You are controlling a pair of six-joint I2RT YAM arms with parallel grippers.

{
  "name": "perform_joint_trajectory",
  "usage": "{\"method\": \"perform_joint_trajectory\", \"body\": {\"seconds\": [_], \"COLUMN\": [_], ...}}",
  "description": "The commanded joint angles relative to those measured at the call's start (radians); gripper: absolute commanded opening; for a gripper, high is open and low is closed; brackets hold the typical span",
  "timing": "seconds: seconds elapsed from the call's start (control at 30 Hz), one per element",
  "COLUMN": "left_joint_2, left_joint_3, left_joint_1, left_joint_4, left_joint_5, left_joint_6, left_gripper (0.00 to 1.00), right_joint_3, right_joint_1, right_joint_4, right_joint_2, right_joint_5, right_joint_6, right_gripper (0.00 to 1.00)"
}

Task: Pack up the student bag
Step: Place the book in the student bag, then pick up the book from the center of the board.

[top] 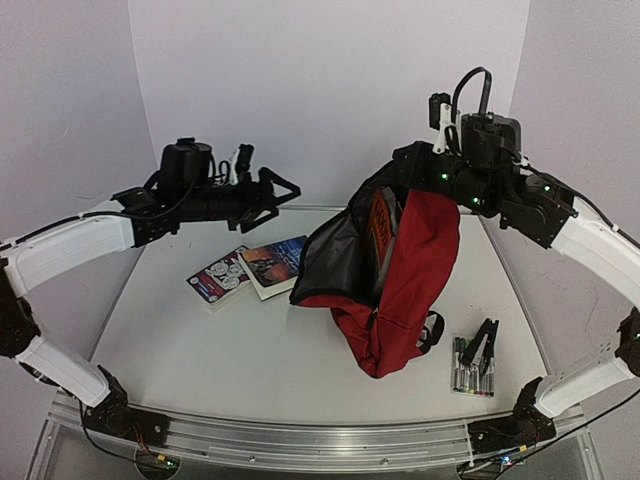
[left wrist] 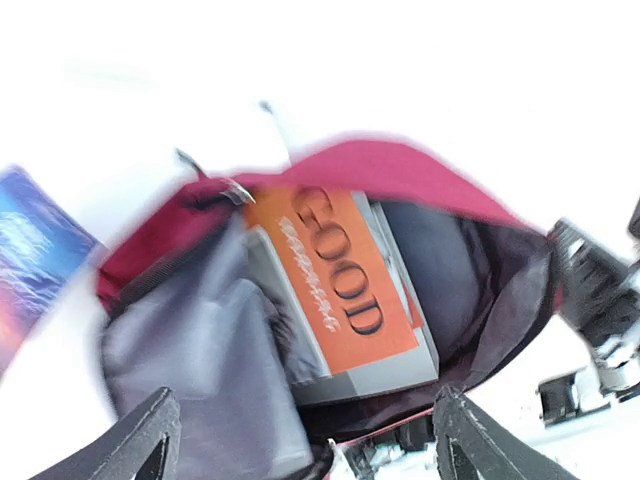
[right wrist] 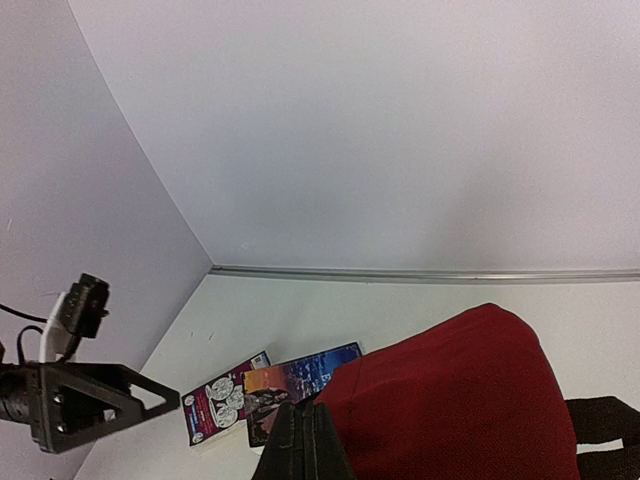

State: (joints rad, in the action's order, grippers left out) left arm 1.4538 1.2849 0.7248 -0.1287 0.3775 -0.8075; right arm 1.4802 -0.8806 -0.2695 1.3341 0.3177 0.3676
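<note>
Overhead: the student bag (top: 410, 285) sits slumped on the tabletop (top: 200, 350), with its top edge lifted at the right arm and its mouth gaping left. An orange book (top: 383, 225) stands inside. My left fingers (top: 282, 182) are spread and empty, in the air left of the bag. Left wrist: blurred, I'm looking into the bag at that book. Right wrist: the right fingers (right wrist: 300, 440) are pressed together, pinching the bag's rim.
</note>
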Motion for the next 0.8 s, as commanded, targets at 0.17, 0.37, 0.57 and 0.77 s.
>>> {"method": "perform_joint_trajectory", "body": {"seconds": [0.17,0.37,0.57,0.77], "left_joint_2": [-0.095,0.040,0.144,0.238], "left_joint_3": [-0.467,-0.537,-0.570,-0.566], "left_joint_1": [-0.212,-0.227,-0.236,-0.248], "left_joint_4": [0.310,0.499,0.602,0.662], "left_joint_5": [-0.025,0.007,-0.027,-0.048], "left_joint_6": [-0.185,-0.265,-0.301,-0.346], "left_gripper": [0.92,0.92,0.91,0.91], "right_joint_3": [-0.007,-0.004,-0.004,-0.008], "right_joint_1": [-0.006,-0.006,-0.006,-0.006], "right_joint_4": [0.039,0.039,0.039,0.039], "right_joint_2": [-0.008,-0.006,-0.012,-0.020], "right_joint_5": [0.026,0.016,0.015,0.019], "right_joint_6": [0.002,0.008,0.010,0.001], "right_gripper": [0.00,0.00,0.00,0.00]}}
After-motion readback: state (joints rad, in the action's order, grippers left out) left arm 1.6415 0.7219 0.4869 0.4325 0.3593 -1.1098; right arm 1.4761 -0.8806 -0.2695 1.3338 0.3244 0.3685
